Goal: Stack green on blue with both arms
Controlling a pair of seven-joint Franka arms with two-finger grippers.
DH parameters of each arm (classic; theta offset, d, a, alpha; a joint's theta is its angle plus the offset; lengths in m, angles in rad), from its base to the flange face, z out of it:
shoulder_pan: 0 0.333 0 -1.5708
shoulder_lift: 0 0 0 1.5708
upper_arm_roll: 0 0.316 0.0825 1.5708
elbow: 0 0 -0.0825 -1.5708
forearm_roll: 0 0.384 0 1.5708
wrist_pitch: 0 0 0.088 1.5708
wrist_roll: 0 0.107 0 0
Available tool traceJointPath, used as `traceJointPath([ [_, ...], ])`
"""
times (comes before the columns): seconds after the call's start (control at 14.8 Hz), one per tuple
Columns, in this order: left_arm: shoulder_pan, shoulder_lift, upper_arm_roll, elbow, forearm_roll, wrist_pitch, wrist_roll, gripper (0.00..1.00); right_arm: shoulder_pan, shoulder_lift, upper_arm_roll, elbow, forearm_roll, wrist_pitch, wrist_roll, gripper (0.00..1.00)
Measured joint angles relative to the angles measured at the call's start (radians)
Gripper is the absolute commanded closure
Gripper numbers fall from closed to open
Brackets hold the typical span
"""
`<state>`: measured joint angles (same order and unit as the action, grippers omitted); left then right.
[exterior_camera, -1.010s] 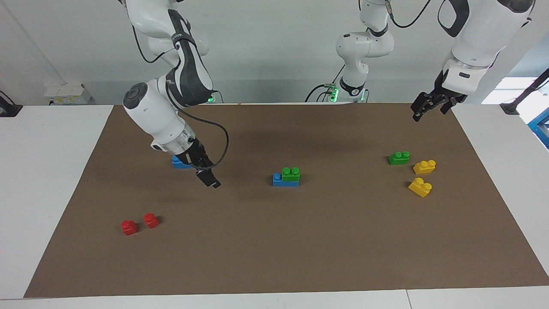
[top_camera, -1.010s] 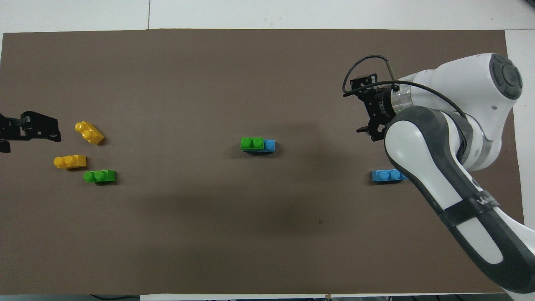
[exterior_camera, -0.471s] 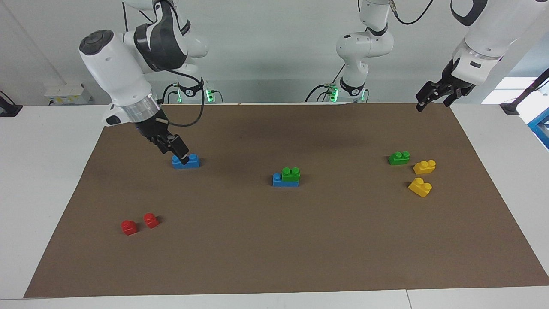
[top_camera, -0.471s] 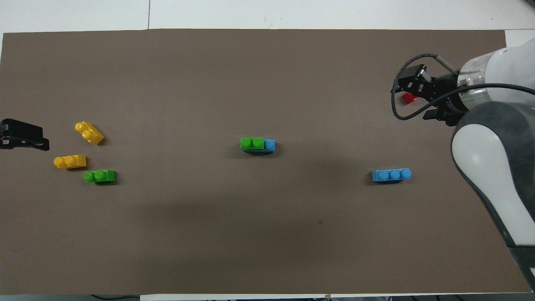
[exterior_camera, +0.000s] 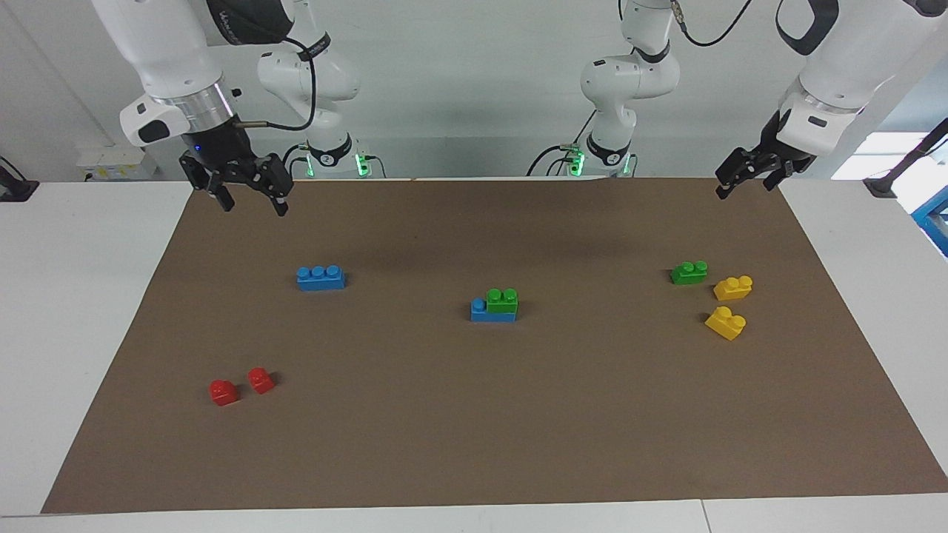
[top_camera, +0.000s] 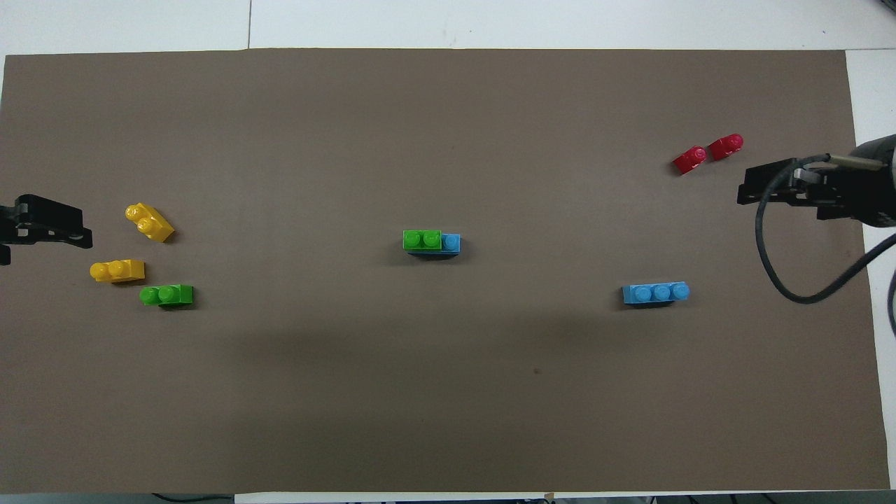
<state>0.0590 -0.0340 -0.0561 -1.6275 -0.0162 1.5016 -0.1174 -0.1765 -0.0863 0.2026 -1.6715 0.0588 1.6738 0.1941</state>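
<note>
A green brick [exterior_camera: 502, 299] sits stacked on one end of a blue brick [exterior_camera: 483, 312] in the middle of the mat; the stack also shows in the overhead view [top_camera: 422, 240]. A second blue brick [exterior_camera: 321, 277] lies alone toward the right arm's end. A second green brick [exterior_camera: 689, 272] lies alone toward the left arm's end. My right gripper [exterior_camera: 252, 203] is open and empty, raised over the mat's edge near its base. My left gripper [exterior_camera: 744, 183] is open and empty, raised over the middle of the mat's left edge.
Two yellow bricks [exterior_camera: 732, 287] [exterior_camera: 725, 323] lie beside the loose green brick, farther from the robots. Two small red bricks [exterior_camera: 224, 392] [exterior_camera: 261, 380] lie toward the right arm's end, farther from the robots than the loose blue brick. A brown mat [exterior_camera: 474, 414] covers the white table.
My right gripper has risen and drawn back from beside the loose blue brick to the mat's edge by its base. The left gripper has barely moved. No brick has moved.
</note>
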Motion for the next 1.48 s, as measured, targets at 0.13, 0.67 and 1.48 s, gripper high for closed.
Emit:
traceJointPath([
  [0.13, 0.0, 0.013, 0.0, 0.002, -0.002, 0.0, 0.0, 0.0, -0.01, -0.021, -0.003, 0.018, -0.003, -0.048, -0.059, 0.0],
  [0.67, 0.0, 0.012, 0.0, 0.033, -0.003, -0.015, 0.0, 0.0, -0.027, -0.046, -0.018, 0.021, -0.003, -0.1, -0.12, 0.0],
  [1.48, 0.0, 0.012, -0.003, 0.053, -0.004, -0.027, 0.0, 0.0, -0.022, -0.039, -0.014, 0.014, -0.063, -0.1, -0.12, 0.0],
])
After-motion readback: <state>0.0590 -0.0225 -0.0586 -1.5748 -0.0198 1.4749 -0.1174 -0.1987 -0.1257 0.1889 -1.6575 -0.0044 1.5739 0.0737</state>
